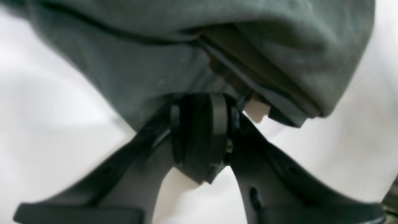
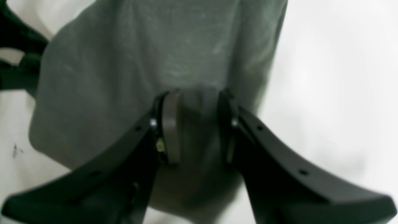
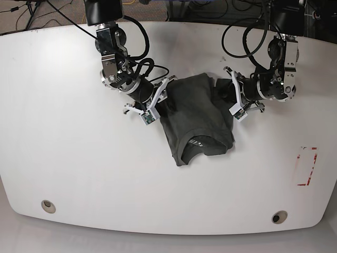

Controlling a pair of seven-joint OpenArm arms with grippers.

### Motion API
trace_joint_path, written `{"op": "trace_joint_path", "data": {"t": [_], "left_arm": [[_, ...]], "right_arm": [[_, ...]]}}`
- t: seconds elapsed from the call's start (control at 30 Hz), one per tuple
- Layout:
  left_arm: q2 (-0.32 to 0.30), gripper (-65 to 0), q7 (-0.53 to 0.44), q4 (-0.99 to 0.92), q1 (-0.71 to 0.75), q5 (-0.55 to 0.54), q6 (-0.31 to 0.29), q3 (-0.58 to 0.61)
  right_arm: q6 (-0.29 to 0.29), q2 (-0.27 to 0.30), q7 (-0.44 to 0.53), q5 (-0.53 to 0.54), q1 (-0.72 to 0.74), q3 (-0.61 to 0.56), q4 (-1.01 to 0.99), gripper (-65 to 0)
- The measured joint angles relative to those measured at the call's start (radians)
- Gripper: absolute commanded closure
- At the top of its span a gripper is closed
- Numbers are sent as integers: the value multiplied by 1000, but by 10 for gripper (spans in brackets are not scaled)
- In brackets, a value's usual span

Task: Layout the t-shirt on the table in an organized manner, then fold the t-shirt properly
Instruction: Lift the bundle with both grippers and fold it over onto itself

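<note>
The dark grey t-shirt [image 3: 197, 118] lies bunched in the middle of the white table [image 3: 79, 158], its neck opening toward the front edge. My left gripper [image 3: 227, 97] is at the shirt's right edge. In the left wrist view its jaws [image 1: 202, 99] are pressed together on a fold of cloth [image 1: 149, 71], with a pale label [image 1: 256, 110] just beside them. My right gripper [image 3: 162, 95] is at the shirt's left edge. In the right wrist view its fingers [image 2: 199, 102] are shut on a thick fold of the grey fabric [image 2: 140, 62], which hangs between the pads.
Two round grommet holes [image 3: 48, 206] [image 3: 279, 216] sit near the table's front edge. A red-and-white sticker [image 3: 306, 166] is at the right. Black cables [image 3: 242, 37] loop behind both arms at the back edge.
</note>
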Motion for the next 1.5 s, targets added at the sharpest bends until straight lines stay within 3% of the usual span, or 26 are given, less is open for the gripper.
{"op": "trace_joint_path", "data": {"t": [0.13,0.4,0.6,0.83,1.1,1.23,1.5], "left_arm": [[-16,-103,86,100,19,27,16,0],[-35,-103,172,290,6,-85,16,-3],[48,-103,183,379,12,-126,15,-33],[129,-103,179,311,10,-90,14,-33],[161,-103,175,163,12,23,15,-40],[157,-103,122,109,15,30,16,-40],[110,-103,50,39,12,-8,8,-43]], "right_arm": [[4,-7,-78,5,-8,-2,90,-173],[0,-33,-143,2,-17,-1,241,-173],[10,-32,-175,2,-23,0,270,-173],[0,-30,-177,2,-28,-1,267,-173],[1,-37,-172,7,-36,-89,235,-173],[0,-79,-165,0,-27,-102,165,-173],[-1,-74,17,-1,-9,-102,-36,-173]]}}
